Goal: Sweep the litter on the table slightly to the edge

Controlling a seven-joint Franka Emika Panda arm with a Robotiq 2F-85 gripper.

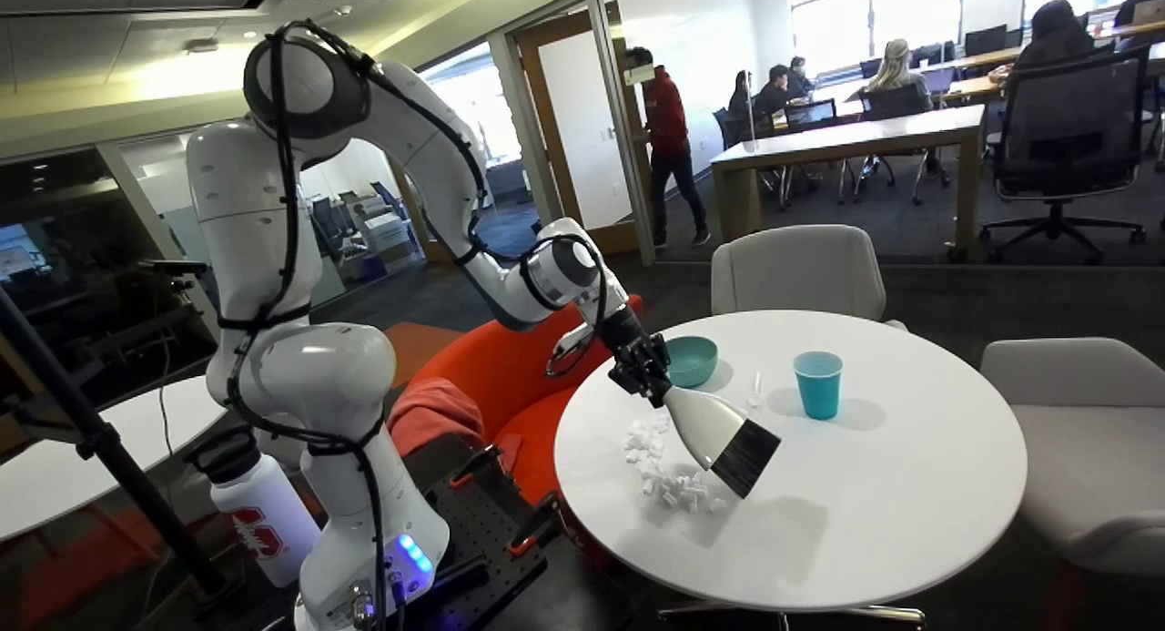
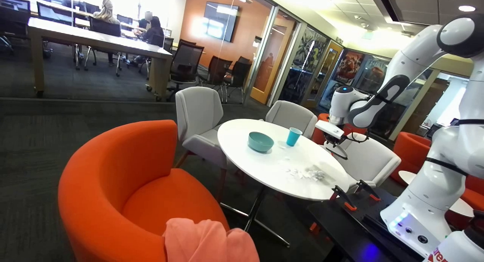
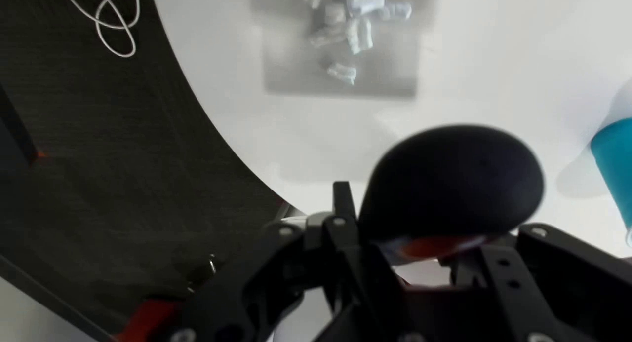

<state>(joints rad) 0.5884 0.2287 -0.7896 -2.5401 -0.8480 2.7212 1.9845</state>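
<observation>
The litter (image 1: 678,487) is a loose cluster of white bits near the robot-side edge of the round white table (image 1: 892,513). It also shows in an exterior view (image 2: 314,174) and at the top of the wrist view (image 3: 353,28), partly in a squarish shadow. My gripper (image 1: 657,387) is shut on the pale handle of the brush (image 1: 714,426). The brush is tilted, its black bristles pointing down beside the litter. A shadow on the table lies apart from the bristles. In the wrist view a dark rounded part of the brush (image 3: 452,184) sits between the fingers.
A teal bowl (image 1: 692,361) and a blue cup (image 1: 818,385) stand on the table, with a small clear item (image 1: 756,391) between them. Grey chairs (image 1: 796,271) and an orange seat (image 2: 124,186) surround the table. The robot's black base stand (image 2: 351,224) adjoins the table.
</observation>
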